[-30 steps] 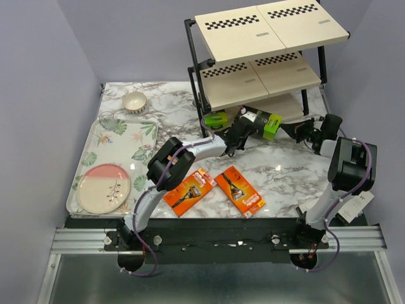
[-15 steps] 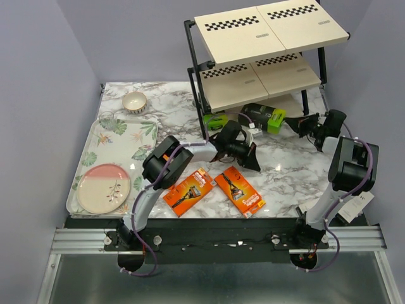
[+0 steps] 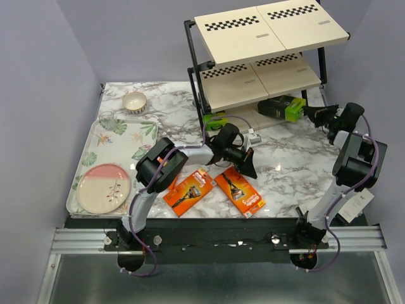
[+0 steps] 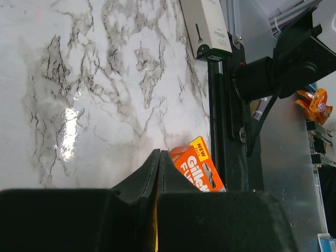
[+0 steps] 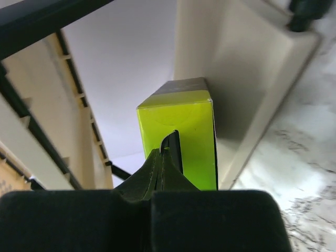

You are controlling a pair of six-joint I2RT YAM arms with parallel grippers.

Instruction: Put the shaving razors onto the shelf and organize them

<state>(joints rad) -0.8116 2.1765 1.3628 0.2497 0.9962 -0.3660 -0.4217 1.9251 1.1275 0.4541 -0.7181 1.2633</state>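
Top view, with wrist views for detail. The right gripper (image 3: 311,113) is clenched on the lime-green end of a black razor pack (image 3: 277,107), holding it at the right side of the lowest tier of the shelf (image 3: 235,37), over the bottom board. A second black pack (image 3: 216,120) lies by the shelf's front-left post. The left gripper (image 3: 248,163), jaws pressed together on nothing, hangs over the marble table (image 3: 291,168), just beyond the left orange pack (image 3: 189,189) and the right orange pack (image 3: 241,192), both flat near the front edge

Orange pack (image 4: 198,164) partly behind left claw (image 4: 159,155)
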